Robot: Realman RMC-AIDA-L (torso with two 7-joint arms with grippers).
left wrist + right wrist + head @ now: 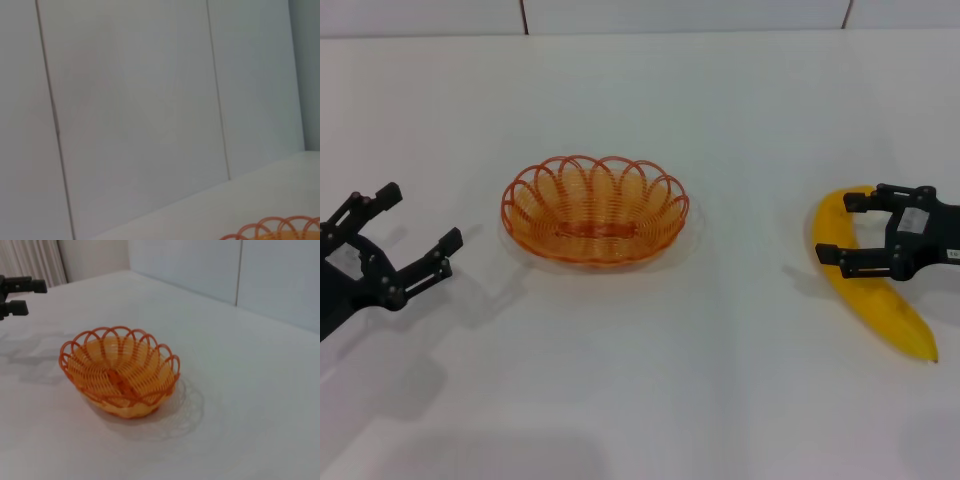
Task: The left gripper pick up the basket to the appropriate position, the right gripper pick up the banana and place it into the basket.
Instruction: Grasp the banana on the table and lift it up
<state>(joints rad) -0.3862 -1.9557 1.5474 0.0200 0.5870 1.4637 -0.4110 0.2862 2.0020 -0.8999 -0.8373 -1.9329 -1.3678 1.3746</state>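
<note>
only head view: banana (876,283)

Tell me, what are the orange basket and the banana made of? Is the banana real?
The basket looks like thin orange wire or plastic strands, bent into loops along the rim; you can see the white table through the gaps. The banana looks like smooth plastic: even bright yellow with no brown spots, so probably a toy, though I can't be sure. The open right gripper hovers above it.

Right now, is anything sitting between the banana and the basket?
Nothing visible. Only bare white table lies between the banana on the robot's right and the empty basket. The right end effector is open above the banana.
</note>
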